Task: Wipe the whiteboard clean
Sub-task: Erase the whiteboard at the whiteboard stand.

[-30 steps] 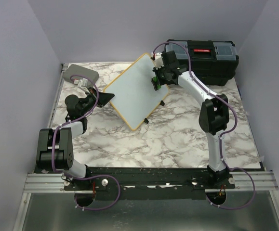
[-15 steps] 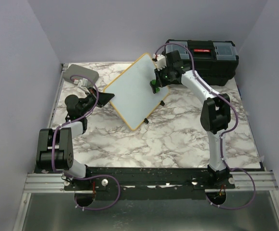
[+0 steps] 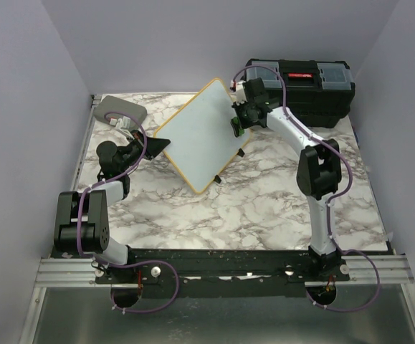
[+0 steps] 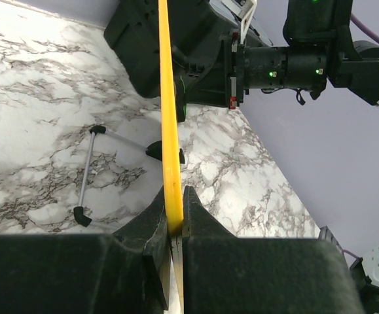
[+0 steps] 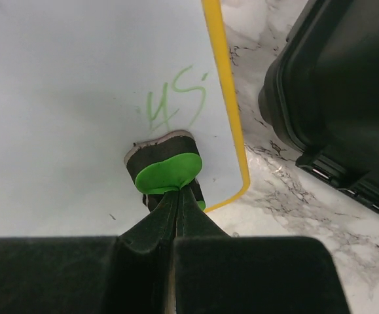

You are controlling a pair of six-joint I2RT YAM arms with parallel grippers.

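Note:
The whiteboard (image 3: 196, 136) stands tilted on the marble table, with a yellowish frame and small black feet. My left gripper (image 3: 162, 145) is shut on its left frame edge (image 4: 169, 131), which runs straight up from the jaws of the left gripper (image 4: 175, 204). My right gripper (image 5: 179, 191) is shut on a green-backed eraser (image 5: 165, 167) whose felt face presses on the board surface (image 5: 65, 85). Green marks (image 5: 173, 101) sit just above the eraser, near the board's right edge. From above, the right gripper (image 3: 237, 125) is at the board's upper right part.
A black toolbox (image 3: 307, 87) stands at the back right, close behind the right wrist, and shows at the right of the right wrist view (image 5: 346, 98). A grey rounded case (image 3: 120, 110) lies at the back left. The board's wire stand (image 4: 88, 171) rests on the marble.
My right gripper with the eraser slid a little down-left over the board, then back toward its right edge. The left gripper and the board have stayed put.

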